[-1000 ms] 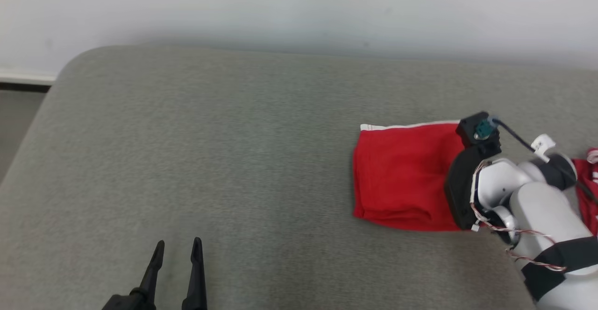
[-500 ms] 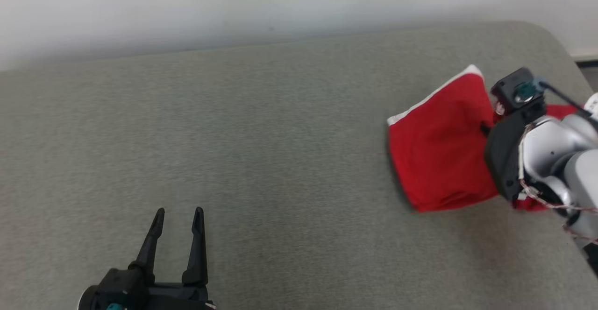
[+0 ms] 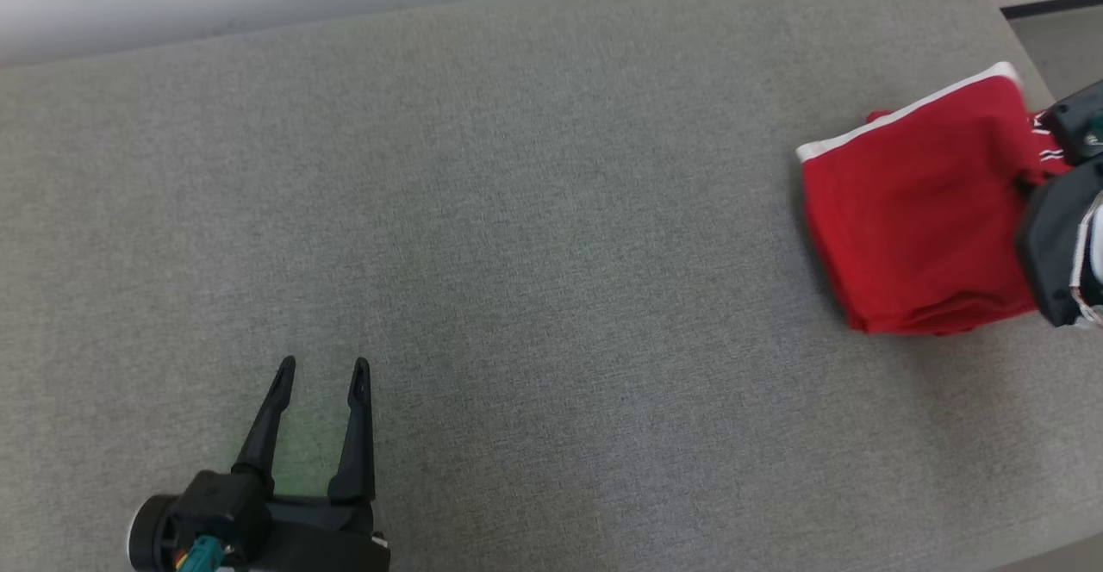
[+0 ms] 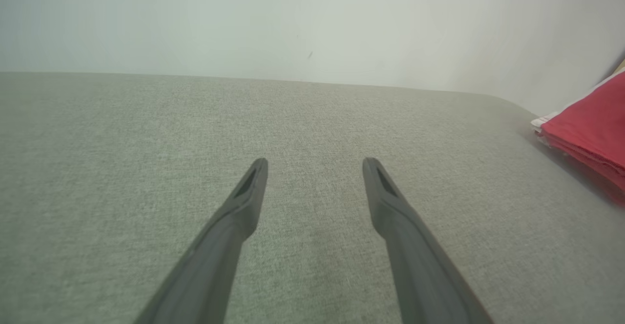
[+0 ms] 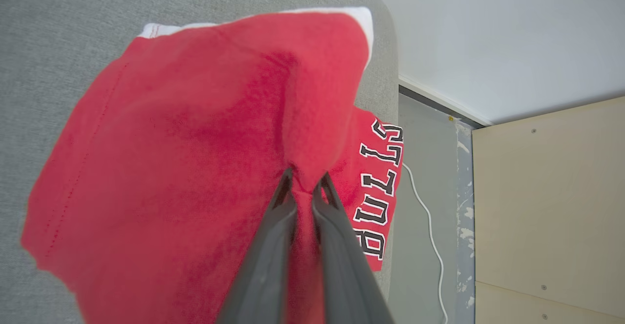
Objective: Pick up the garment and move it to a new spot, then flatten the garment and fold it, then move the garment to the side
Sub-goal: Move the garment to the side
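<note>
Garment [image 3: 913, 210] dragged toward grey surface's [image 3: 517, 210] right end | right gripper [image 5: 306, 173] pinching it | left gripper [image 3: 324, 363] wide open

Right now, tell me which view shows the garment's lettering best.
The right wrist view: the lettering reads clearly beside the right hand, shut on the garment. The head view catches a blurred sliver of it; the left wrist view shows the garment's red edge.
</note>
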Motion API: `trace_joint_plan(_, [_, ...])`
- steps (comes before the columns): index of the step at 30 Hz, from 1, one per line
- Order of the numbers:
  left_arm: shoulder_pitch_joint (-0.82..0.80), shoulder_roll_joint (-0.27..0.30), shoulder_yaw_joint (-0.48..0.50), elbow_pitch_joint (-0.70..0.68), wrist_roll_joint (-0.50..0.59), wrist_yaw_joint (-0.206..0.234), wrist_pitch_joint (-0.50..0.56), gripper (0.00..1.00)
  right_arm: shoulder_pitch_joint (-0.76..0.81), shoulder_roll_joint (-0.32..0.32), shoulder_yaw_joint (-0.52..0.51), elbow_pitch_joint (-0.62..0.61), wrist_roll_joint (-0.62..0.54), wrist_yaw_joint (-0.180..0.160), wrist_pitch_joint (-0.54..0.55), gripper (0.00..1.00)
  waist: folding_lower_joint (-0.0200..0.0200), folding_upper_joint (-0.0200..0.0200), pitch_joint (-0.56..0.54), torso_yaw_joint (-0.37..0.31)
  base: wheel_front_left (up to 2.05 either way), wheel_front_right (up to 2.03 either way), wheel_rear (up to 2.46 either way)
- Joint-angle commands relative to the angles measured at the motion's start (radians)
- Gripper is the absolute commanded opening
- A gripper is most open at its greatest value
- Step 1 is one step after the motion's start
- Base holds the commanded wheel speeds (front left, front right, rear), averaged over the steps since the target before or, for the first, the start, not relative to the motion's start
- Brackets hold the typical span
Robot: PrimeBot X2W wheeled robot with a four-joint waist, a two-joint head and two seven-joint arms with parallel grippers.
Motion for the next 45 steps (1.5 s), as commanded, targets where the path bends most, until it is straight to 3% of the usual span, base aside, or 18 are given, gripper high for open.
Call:
trace_joint_plan(1, [-0.026,0.008,0.000,-0.005,0.009,-0.004,-0.003,1.00,-0.022,-0.021,-0.006,0.029,-0.012,0.000,-0.032,0.00,-0.0001,-0.0001,0.037,-0.001,0.00,0.00,0.00])
trace_joint_plan(10, [-0.055,0.023,-0.013,-0.037,0.035,-0.012,-0.003,1.00,-0.034,-0.013,-0.113,0.205,-0.099,0.000,-0.148,0.00,-0.0001,-0.0001,0.099,0.025,0.00,0.00,0.00])
trace_joint_plan(18, [-0.074,0.029,-0.033,-0.062,0.047,-0.010,-0.003,1.00,-0.032,0.005,-0.228,0.336,-0.278,-0.001,-0.285,0.00,-0.0001,-0.0001,0.126,0.041,0.00,0.00,0.00])
trace_joint_plan(19, [-0.073,0.030,-0.035,-0.063,0.048,-0.011,-0.003,1.00,-0.031,0.017,-0.246,0.345,-0.301,-0.001,-0.296,0.11,-0.0001,-0.0001,0.124,0.040,0.00,0.00,0.00])
trace_joint_plan(20, [-0.071,0.032,-0.035,-0.063,0.048,-0.011,-0.003,1.00,-0.027,0.028,-0.262,0.352,-0.324,-0.001,-0.309,0.85,-0.0001,-0.0001,0.122,0.038,0.00,0.00,0.00])
trace_joint_plan(21, [-0.068,0.033,-0.036,-0.062,0.049,-0.011,-0.003,1.00,-0.019,0.042,-0.281,0.358,-0.339,-0.001,-0.320,1.00,-0.0001,-0.0001,0.117,0.037,0.00,0.00,0.00])
trace_joint_plan(28, [-0.037,0.028,-0.035,-0.058,0.050,-0.011,-0.003,1.00,0.028,0.125,-0.373,0.352,-0.396,-0.001,-0.418,1.00,-0.0001,-0.0001,0.052,0.031,0.00,0.00,0.00])
trace_joint_plan(33, [-0.001,0.017,-0.036,-0.053,0.038,-0.010,-0.003,1.00,0.086,0.184,-0.432,0.330,-0.373,-0.001,-0.509,1.00,-0.0001,-0.0001,-0.033,0.040,0.00,0.00,0.00])
trace_joint_plan(45, [0.123,0.001,0.015,-0.043,-0.013,0.029,-0.003,1.00,0.369,0.338,-0.454,0.092,-0.300,-0.001,-0.633,1.00,-0.0001,-0.0001,-0.233,0.085,0.00,0.00,0.00])
